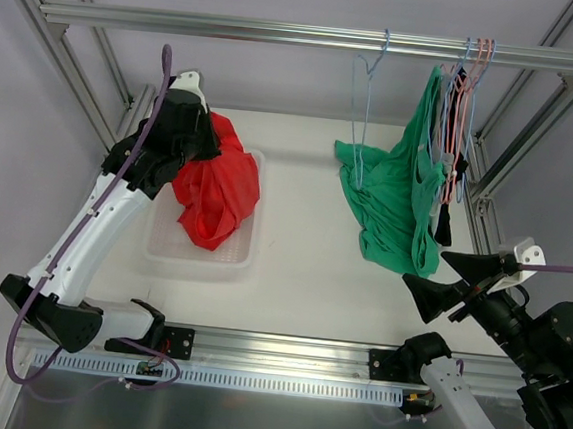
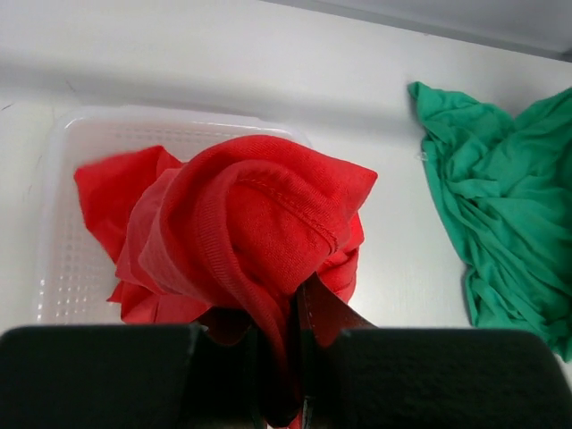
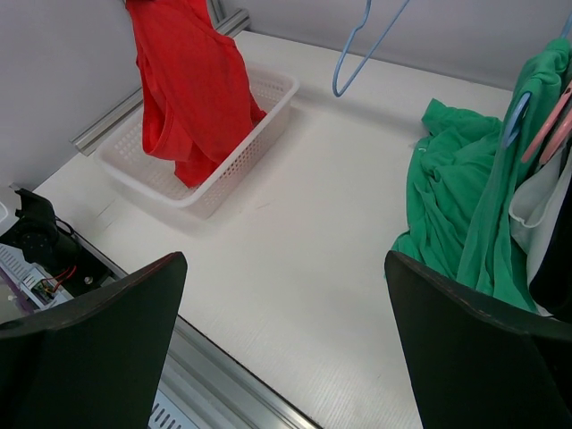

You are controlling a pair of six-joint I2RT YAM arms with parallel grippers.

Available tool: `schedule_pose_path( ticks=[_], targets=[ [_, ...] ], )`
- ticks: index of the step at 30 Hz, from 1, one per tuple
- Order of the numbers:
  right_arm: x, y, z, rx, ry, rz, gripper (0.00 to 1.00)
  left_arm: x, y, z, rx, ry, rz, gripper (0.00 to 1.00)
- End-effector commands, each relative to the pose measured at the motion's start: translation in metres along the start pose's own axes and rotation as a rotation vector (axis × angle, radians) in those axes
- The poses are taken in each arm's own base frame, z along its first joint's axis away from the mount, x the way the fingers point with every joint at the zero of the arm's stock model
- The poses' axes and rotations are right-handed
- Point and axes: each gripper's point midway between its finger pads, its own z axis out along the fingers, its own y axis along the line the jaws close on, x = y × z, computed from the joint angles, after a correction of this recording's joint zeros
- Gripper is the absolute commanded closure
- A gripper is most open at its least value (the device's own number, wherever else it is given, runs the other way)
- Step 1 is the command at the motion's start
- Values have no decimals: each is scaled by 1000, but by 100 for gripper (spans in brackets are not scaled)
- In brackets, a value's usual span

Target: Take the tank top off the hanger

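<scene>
A red tank top [image 1: 216,190] hangs from my left gripper [image 1: 205,139] above a white basket [image 1: 199,255]; its lower end reaches into the basket. The left gripper [image 2: 295,357] is shut on the red fabric [image 2: 241,232]. The red top also shows in the right wrist view [image 3: 192,85]. A green tank top [image 1: 398,199] hangs on a hanger from the rail [image 1: 282,33] at the right and trails onto the table. An empty light-blue hanger [image 1: 361,111] hangs beside it. My right gripper [image 1: 456,280] is open and empty, near the table's front right, with wide-spread fingers [image 3: 98,357].
More garments on pink and blue hangers [image 1: 460,119] hang at the rail's right end. Metal frame posts [image 1: 59,64] stand at both sides. The basket [image 3: 223,170] sits at the table's left. White tabletop [image 1: 294,245] lies between basket and green top.
</scene>
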Motion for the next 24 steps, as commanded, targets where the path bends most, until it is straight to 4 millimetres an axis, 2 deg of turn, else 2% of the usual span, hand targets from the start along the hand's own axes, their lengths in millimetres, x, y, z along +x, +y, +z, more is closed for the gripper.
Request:
schedule_pose_path(
  ticks=[1,2,4,7,14,17,22,24],
  targets=[
    [-11,1,11,-16,-30,7,0,-48,-26,-38,148,-140,-42,100],
    [-10,1,11,-17,-30,10,0,-57,-28,-47,164,-166,-40,100],
    [-10,1,13,-20,-29,14,1,-65,-22,-51,133,-197,-38,100],
    [-9,2,14,-27,-32,19,1,-61,-10,-48,75,-204,-46,100],
    [-11,4,14,-34,-37,19,1,-8,35,5,-117,-71,-104,100],
    [-12,4,13,-34,-39,18,1,1,55,19,-192,-48,-141,100],
    [-9,0,20,-21,-19,28,1,14,77,41,-296,-13,-155,100],
    [-12,-13,24,56,-19,65,1,33,76,62,-292,66,-125,100]
  ],
)
